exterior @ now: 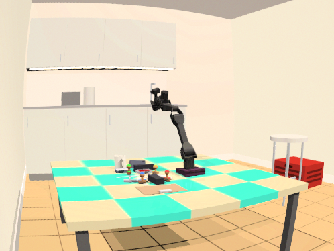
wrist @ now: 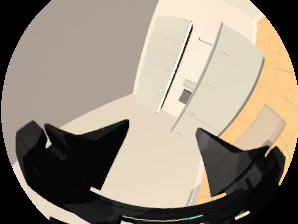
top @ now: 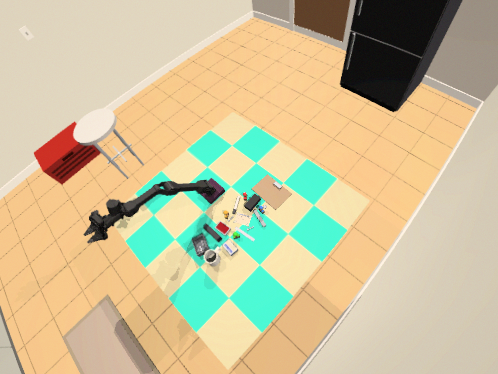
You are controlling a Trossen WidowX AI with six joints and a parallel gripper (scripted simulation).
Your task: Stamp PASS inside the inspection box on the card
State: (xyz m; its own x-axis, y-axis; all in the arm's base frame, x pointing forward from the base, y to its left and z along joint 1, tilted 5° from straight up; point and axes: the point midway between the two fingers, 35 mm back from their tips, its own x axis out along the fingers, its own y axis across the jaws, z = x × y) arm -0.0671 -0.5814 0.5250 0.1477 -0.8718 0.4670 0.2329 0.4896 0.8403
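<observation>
My gripper (top: pixel 90 237) (exterior: pixel 153 99) (wrist: pixel 164 127) is open and empty, raised high and far from the small objects on the table. Four small stamp-like pieces stand on the table: a red-topped one (top: pixel 245 195) (exterior: pixel 167 172), an orange one (top: pixel 226 214) (exterior: pixel 155 167), a green one (top: pixel 236 234) (exterior: pixel 129 166) and a blue one (top: pixel 261 209) (exterior: pixel 142 174). Which is PASS cannot be read. A red ink pad (top: pixel 223 228) lies open near the orange piece. The pale card (top: pixel 243 220) lies among the pieces; its box and markings are too small to make out.
A black block (top: pixel 252 202) (exterior: pixel 155 178), a black bar (top: pixel 212 232), a dark tray (top: pixel 200 244), a white mug (top: pixel 211 257) (exterior: pixel 119 162) and a small labelled box (top: pixel 230 247) surround the work area. A brown board (top: pixel 265 187) (exterior: pixel 147 189) bears a small white object.
</observation>
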